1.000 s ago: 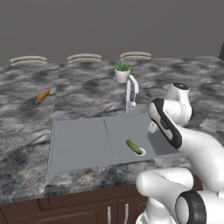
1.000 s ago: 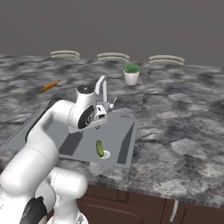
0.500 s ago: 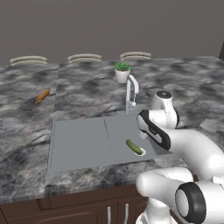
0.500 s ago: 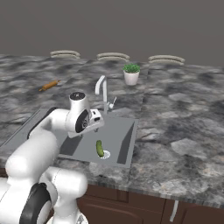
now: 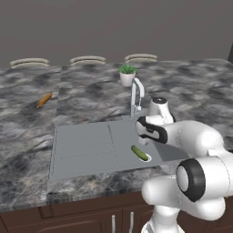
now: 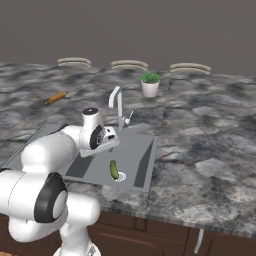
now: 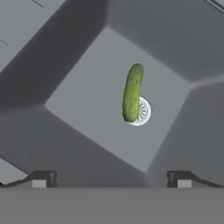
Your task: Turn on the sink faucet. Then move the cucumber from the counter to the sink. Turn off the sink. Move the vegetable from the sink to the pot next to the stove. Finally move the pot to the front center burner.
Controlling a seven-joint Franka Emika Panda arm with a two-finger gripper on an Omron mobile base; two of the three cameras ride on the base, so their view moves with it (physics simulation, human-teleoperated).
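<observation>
Since the cucumber (image 7: 132, 92) already lies in the sink (image 5: 82, 145), one end over the drain (image 7: 143, 111), the move into the sink looks done. With fingers (image 7: 40, 179) spread wide and empty, the gripper (image 7: 111, 180) hangs above, cucumber at 12 o'clock. Faucet (image 5: 136, 93), pot and burner steps likely remain.

Hidden and cropped regions around the sink (image 5: 82, 150). In the left base view, the arm's white links cover the sink basin's right wall and part of its floor; the gripper itself is visible just left of the wrist, only its fingertips out of sight. In the right base view, the arm masks the sink's left portion and drainboard. The cucumber (image 7: 132, 92) overlaps the drain (image 7: 144, 111), hiding its left half in the hand view. The fingertips (image 7: 41, 179) are cut by the lower band. The faucet (image 6: 118, 106) handle position is too small to judge.
</observation>
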